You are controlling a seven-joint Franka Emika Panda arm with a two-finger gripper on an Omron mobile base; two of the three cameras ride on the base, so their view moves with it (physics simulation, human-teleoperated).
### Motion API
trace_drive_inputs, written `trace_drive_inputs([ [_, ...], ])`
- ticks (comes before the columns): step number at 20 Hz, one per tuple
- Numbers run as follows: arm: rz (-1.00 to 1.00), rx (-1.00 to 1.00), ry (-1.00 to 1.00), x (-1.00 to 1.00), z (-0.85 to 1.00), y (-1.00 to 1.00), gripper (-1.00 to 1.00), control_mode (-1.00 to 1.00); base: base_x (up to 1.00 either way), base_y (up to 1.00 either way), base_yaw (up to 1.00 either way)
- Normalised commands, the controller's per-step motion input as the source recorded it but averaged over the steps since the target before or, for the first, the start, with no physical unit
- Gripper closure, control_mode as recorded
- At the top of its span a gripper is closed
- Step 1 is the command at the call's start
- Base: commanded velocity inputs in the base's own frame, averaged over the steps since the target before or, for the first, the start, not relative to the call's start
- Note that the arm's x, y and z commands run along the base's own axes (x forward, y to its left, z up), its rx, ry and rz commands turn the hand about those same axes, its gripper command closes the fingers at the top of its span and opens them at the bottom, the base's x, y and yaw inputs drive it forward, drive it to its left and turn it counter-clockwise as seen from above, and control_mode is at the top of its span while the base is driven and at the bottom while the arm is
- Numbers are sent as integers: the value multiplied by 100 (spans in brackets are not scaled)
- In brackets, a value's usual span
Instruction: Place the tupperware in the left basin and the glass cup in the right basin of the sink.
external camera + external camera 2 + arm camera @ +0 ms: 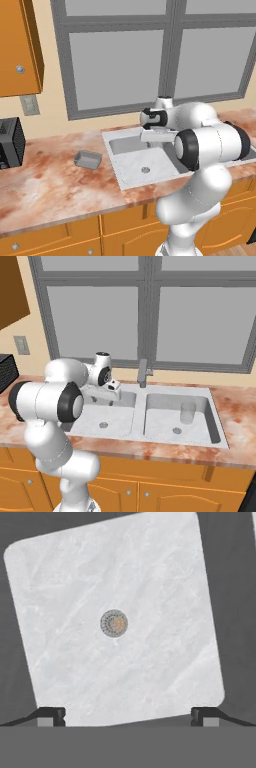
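The tupperware (88, 159), a small shallow grey tray, rests on the marbled counter just left of the sink (112, 134). Inside the right basin (162, 421) the glass cup (187, 412) stands upright. My hand hovers above the left basin (131, 171) (114, 417), pointing down. In the hand view my gripper (127, 714) is open with nothing between its fingertips (51, 714), and the pale basin floor (150, 662) with its round drain (114, 623) lies straight below.
A grey faucet (143, 373) rises at the sink's centre divider. A black appliance (10, 142) stands on the counter at the far left. An orange wall cabinet (17, 45) hangs above it. Bare counter (45, 185) stretches left of the tray.
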Motion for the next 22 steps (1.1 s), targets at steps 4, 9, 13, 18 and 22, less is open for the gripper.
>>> trace_drive_inputs([
  [4, 0, 0, 1, 43, 0, 87, -100, -100, 0, 0, 0],
  [9, -2, -7, 0, 35, -3, 100, -100, -100, 0, 0, 0],
  [13, -8, -11, 0, 33, -13, 96, -100, -100, 0, 0, 0],
  [18, -15, -4, -1, 39, -24, 80, -100, -100, 0, 0, 0],
  [22, -22, 1, 0, 34, -28, 57, -100, -100, 0, 0, 0],
])
